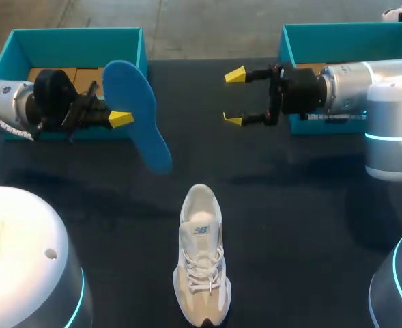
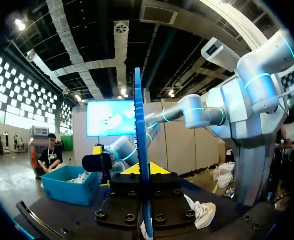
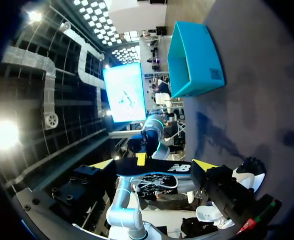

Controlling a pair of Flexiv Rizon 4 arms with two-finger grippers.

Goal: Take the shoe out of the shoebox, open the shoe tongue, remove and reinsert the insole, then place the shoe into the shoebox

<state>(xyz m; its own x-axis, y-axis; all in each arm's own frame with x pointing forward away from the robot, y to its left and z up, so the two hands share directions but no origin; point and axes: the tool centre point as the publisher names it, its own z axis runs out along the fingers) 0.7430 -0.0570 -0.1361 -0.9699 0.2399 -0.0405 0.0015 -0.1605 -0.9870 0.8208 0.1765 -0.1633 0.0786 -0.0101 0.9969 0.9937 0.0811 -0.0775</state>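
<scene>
Nearest on the surface [image 1: 289, 205] lies the shoe [image 1: 202, 256], a pale lace-up trainer resting on its sole in the middle. Its toe points toward the near edge and its open heel end points far. Nothing touches it, and it sits well apart from both boxes.

Farther back on the left, the left hand [image 1: 119, 117] pinches the blue insole [image 1: 138, 109] and holds it above the surface. One yellow tip shows on the left face of the insole. The left wrist view shows the insole edge-on, standing upright between the two fingers, which press it from both sides. In the head view its broad end rises toward the far side and its narrow end slants down to the right and nearer.

Just behind that hand, the left shoebox [image 1: 78, 44], teal and open-topped, sits at the far left.

On the right, the right hand [image 1: 233, 97] hovers with its fingers spread wide, holding nothing and pointing left. Behind its wrist, the right shoebox [image 1: 351, 41], also teal, stands at the far right.
</scene>
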